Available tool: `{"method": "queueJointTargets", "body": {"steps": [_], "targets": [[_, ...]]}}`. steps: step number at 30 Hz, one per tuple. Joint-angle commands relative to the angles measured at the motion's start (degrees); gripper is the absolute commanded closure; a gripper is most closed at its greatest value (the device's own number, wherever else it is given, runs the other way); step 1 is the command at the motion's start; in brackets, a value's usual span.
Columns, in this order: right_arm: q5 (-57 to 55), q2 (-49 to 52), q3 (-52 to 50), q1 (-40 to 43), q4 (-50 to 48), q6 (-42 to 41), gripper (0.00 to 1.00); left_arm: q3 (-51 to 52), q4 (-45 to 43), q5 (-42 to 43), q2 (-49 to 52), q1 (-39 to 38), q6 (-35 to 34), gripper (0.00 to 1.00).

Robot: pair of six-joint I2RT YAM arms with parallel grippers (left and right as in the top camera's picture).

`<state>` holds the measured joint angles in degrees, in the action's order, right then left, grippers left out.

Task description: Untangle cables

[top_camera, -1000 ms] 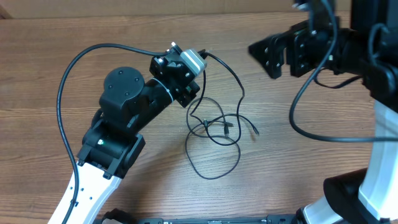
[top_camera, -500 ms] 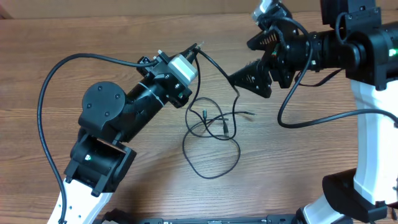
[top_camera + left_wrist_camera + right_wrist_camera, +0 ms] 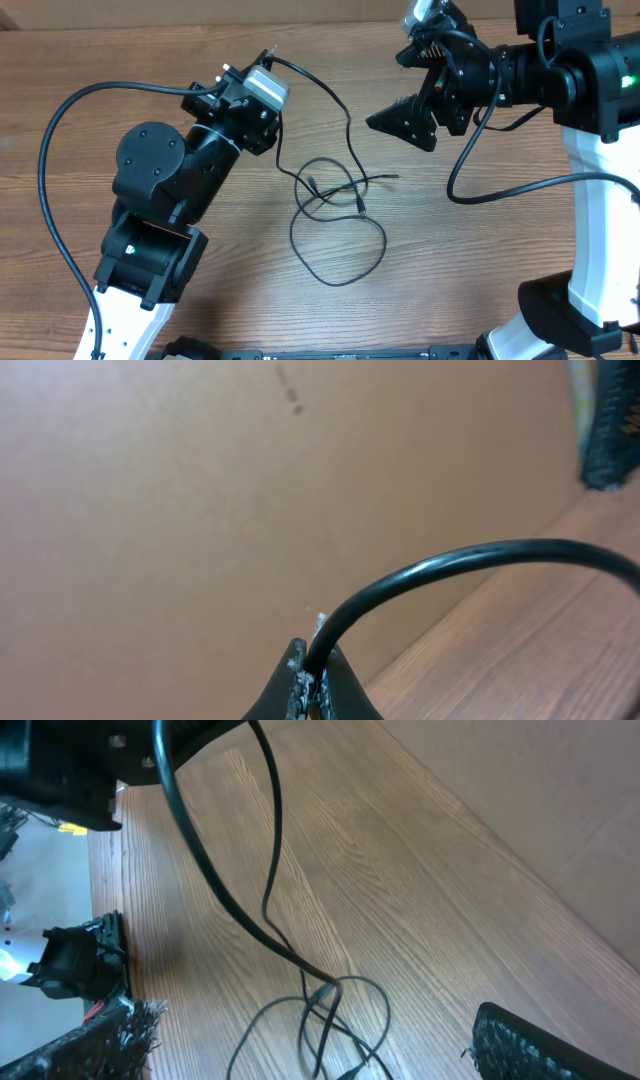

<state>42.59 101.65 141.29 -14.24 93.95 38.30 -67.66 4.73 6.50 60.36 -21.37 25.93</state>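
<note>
Left gripper (image 3: pixel 268 60) clenched on one strand of the cables (image 3: pixel 335 200) close to the table's (image 3: pixel 480 260) far edge. That strand arcs down to a loose knot of loops lying flat mid-table between the arms (thin, glossy black round cord, small plug ends poking out of the knot). Right gripper (image 3: pixel 405 85) spread wide and empty, hovering right of the raised strand and apart from it, its fingers (image 3: pixel 520 1035) faced with ribbed black pads; bare matte brown wood-grain tabletop lies open right of the knot and in front of it.
</note>
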Motion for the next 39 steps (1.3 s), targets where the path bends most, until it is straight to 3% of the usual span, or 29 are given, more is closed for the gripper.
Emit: {"method": "queueJointTargets", "body": {"steps": [1, 7, 11, 14, 21, 28, 30, 39], "targets": [[1.03, 0.17, -0.07, 0.00, -0.39, 1.29, 0.00, -0.76, -0.68, 6.91, -0.90, 0.07, 0.87, 0.96], [3.67, 0.46, -0.09, 0.00, -0.20, 3.61, 0.00, -0.76, -6.16, 26.88, -0.90, 0.09, 0.85, 0.96], [5.90, 0.74, -0.33, 0.00, -0.13, 3.82, 0.00, -0.76, -11.45, 34.36, -0.87, 0.09, 0.57, 0.96], [9.18, 0.96, -0.35, 0.00, -0.15, 3.82, 0.00, -0.76, -12.92, 35.50, -0.85, 0.09, 0.59, 0.96], [10.25, 1.14, -0.35, 0.02, 0.07, 3.78, 0.00, -0.76, -12.26, 27.19, -0.42, 0.09, -3.26, 0.96], [7.54, 1.14, -0.35, 0.13, 3.08, 3.78, 0.00, -0.76, -11.23, -2.05, -0.42, 0.09, -20.22, 0.96], [7.43, 1.14, -0.35, 0.11, 3.08, 3.80, 0.00, -0.76, -10.49, -4.76, -0.42, 0.09, -23.71, 0.96], [14.97, 1.14, -0.35, -0.02, 2.27, 5.99, 0.00, -0.76, -8.87, 4.85, -0.04, 0.07, -24.68, 0.96]]}}
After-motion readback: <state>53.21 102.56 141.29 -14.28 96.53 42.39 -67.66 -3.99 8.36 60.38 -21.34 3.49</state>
